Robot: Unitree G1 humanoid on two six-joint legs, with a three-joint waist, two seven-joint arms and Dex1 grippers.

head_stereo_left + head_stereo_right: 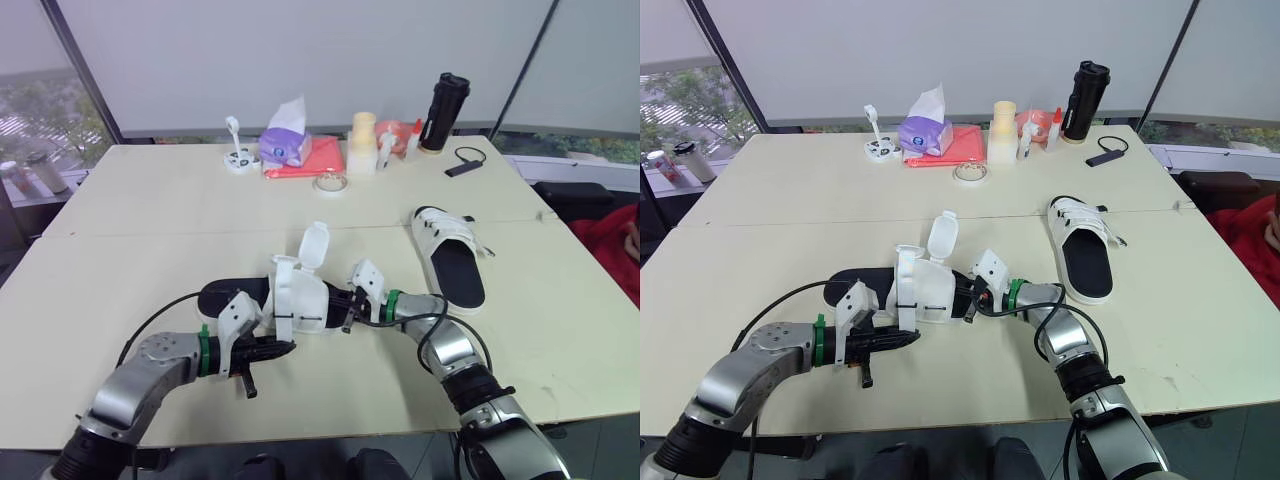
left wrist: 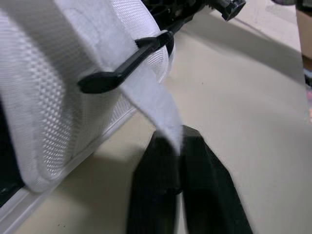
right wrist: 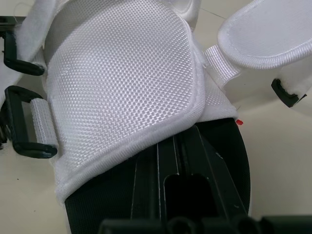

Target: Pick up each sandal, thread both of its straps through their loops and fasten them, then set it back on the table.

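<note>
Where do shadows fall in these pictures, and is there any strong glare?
Left wrist view: a soft shadow lies on the beige table under the white mesh sandal. Left eye view: even daylight from the windows behind, no strong glare on the table.

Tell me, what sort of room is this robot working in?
Probably an office meeting room: pale tables pushed together, roller blinds over big windows, and a tissue box and black bottle at the far edge.
</note>
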